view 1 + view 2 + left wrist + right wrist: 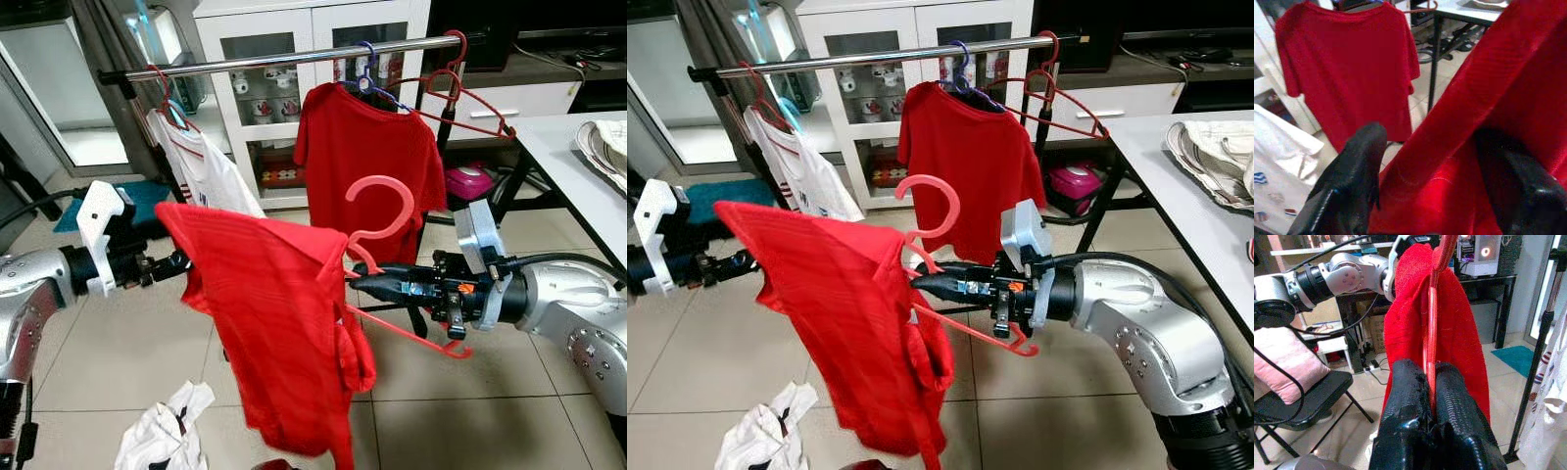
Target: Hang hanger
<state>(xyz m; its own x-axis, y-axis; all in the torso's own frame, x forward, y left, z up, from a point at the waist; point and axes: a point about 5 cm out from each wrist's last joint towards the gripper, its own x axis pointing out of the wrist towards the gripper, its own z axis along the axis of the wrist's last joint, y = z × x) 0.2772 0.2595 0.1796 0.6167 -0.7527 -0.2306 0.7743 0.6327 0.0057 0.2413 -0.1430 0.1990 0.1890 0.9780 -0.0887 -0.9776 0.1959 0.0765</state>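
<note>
Right gripper (921,282) jaws clench a pink plastic hanger (931,230) carrying a red T-shirt (838,323); left gripper (176,262) jaws are open at its edge, below the steel clothes rail (294,57).

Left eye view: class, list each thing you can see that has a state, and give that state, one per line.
Pink hanger: held by the right pincer, not yet on the rail.
Red shirt: partly on the pink hanger, one end at the left pincer.
Hung red shirt: hanging on the rail.
White shirt: hanging on the rail.
Empty red hanger: hooked on the rail.
White cloth: crumpled on the floor.
</note>
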